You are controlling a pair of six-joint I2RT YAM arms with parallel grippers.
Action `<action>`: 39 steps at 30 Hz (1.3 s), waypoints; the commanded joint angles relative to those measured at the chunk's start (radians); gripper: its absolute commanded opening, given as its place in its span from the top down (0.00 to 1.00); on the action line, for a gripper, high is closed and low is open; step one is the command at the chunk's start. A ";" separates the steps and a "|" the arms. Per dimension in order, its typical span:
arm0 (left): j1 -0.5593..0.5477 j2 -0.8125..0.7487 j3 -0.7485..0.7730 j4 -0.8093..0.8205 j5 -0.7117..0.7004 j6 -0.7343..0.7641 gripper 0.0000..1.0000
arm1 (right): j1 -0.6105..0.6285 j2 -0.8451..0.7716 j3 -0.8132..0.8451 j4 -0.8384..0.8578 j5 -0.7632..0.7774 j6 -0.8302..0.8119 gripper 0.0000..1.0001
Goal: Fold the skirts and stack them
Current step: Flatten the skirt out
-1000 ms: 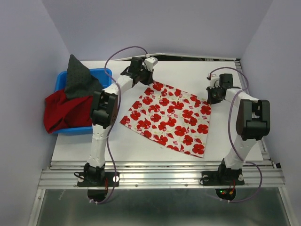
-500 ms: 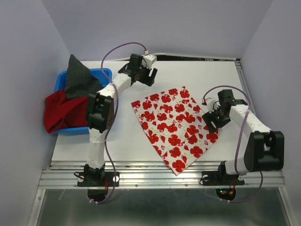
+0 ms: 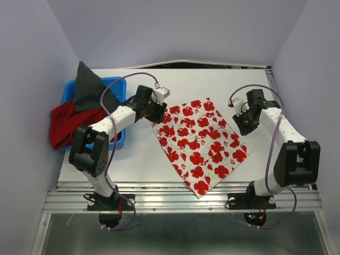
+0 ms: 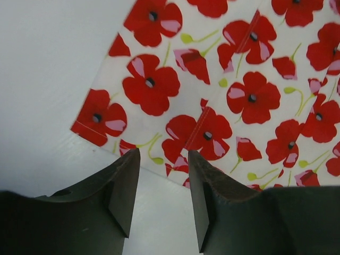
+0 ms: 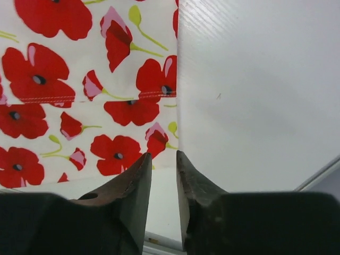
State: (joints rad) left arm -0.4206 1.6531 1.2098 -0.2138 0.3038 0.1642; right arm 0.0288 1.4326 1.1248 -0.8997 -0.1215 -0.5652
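Left wrist: left jaws moderately apart over a corner of the flowered skirt (image 4: 228, 90); right wrist: right jaws narrowly apart, empty, at its edge.

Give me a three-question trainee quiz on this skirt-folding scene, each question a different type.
1. True or false: the floral skirt lies spread on the table, outside the blue bin.
2. Which skirts are at the bin? A) the red skirt and the grey skirt; B) floral and grey; C) none.
3. Fill in: the left pincer, over the floral skirt's edge, holds ____.
Key: 1 true; 2 A; 3 nothing.
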 commanded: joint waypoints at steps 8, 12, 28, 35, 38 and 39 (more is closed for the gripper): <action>-0.067 0.171 0.026 -0.027 0.014 0.004 0.60 | 0.085 0.196 -0.173 0.146 0.088 -0.105 0.86; -0.055 0.273 0.146 -0.099 -0.002 0.024 0.60 | 0.201 0.209 -0.270 0.163 0.106 -0.084 0.86; -0.021 0.419 0.390 -0.249 0.007 0.170 0.62 | 0.549 0.304 -0.079 -0.108 -0.304 0.001 0.77; -0.032 0.405 0.359 -0.300 0.098 0.271 0.52 | 0.582 0.275 0.010 -0.234 -0.522 -0.070 0.69; -0.030 0.387 0.373 -0.318 0.151 0.288 0.49 | 0.573 0.256 0.068 -0.245 -0.495 -0.050 0.71; -0.027 0.375 0.376 -0.320 0.165 0.296 0.49 | 0.559 0.244 0.088 -0.234 -0.480 -0.039 0.71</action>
State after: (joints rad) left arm -0.4446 2.1113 1.5787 -0.4751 0.3740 0.4053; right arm 0.6037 1.7210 1.1175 -1.0977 -0.5396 -0.6029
